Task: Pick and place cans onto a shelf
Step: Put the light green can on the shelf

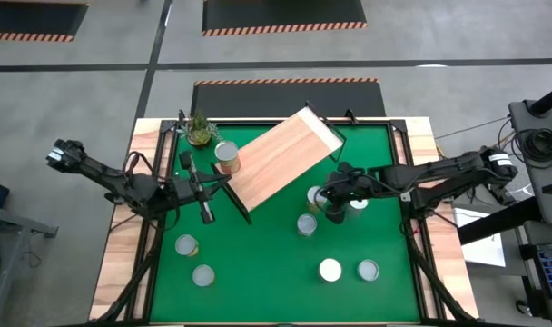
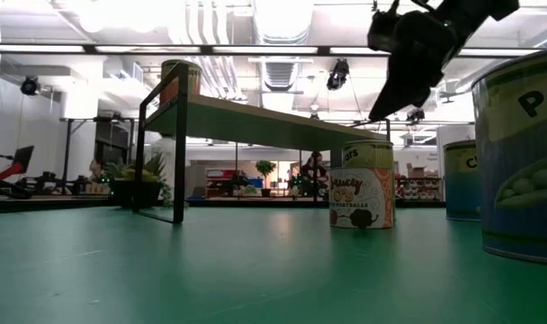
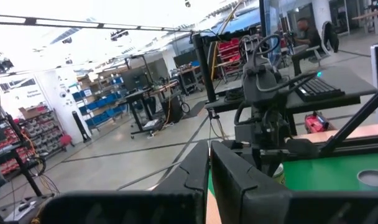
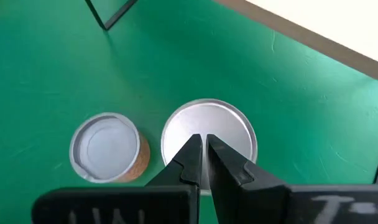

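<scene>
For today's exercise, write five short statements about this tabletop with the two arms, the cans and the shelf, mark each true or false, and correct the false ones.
1. One can stands on the shelf. True.
2. The right gripper hangs above a can with its fingers spread wide. False: its fingers are shut, directly above the silver top of a can.
3. A small potted plant stands at a far corner of the green mat. True.
4. The left gripper holds a can. False: it is shut on nothing, beside the shelf's left end.
5. All the cans are on the shelf. False: several, such as the pair near the mat's front left, stand on the mat.
</scene>
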You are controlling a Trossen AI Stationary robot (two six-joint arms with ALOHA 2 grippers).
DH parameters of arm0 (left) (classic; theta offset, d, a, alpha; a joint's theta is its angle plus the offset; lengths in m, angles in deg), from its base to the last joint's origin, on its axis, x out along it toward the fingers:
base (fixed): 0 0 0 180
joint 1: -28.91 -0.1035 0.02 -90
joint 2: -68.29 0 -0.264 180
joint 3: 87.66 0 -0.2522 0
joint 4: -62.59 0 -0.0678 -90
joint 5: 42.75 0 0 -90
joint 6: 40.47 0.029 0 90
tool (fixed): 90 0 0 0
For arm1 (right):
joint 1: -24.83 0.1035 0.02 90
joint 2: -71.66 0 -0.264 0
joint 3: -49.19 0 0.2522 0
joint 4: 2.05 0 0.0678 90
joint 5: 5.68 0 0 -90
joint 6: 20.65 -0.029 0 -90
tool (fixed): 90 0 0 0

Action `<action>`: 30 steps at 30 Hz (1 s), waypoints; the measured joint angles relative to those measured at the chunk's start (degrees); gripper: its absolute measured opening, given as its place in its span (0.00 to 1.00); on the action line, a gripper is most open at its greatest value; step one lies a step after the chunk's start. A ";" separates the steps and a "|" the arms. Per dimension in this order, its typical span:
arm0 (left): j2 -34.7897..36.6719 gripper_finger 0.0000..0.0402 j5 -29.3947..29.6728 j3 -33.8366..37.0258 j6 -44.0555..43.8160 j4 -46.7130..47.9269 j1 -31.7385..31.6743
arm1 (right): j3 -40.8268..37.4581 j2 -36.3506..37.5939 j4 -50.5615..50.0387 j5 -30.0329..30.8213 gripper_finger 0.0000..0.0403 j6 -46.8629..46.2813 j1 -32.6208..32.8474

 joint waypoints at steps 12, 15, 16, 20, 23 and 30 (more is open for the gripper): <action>0.09 0.00 0.04 0.04 1.51 0.06 0.00 | 6.36 -4.62 -3.78 -0.06 0.20 0.34 0.00; 0.07 0.00 0.05 0.04 1.51 0.14 0.00 | 7.15 -5.38 -4.74 -0.07 0.34 -0.23 0.00; 0.07 0.00 0.07 0.04 1.51 0.18 0.00 | 7.46 -5.69 -5.28 -0.07 0.40 -0.82 0.00; 0.04 0.00 0.07 0.07 1.51 0.37 0.00 | 8.72 -6.43 -9.86 -0.08 0.62 -0.92 0.00; -0.07 0.00 0.09 0.07 1.51 0.37 0.00 | 8.63 -6.42 -12.31 -0.06 0.78 -0.16 0.00; -0.17 0.00 0.09 0.07 1.51 0.40 0.00 | 6.70 -7.29 -12.46 -0.02 0.96 0.45 0.00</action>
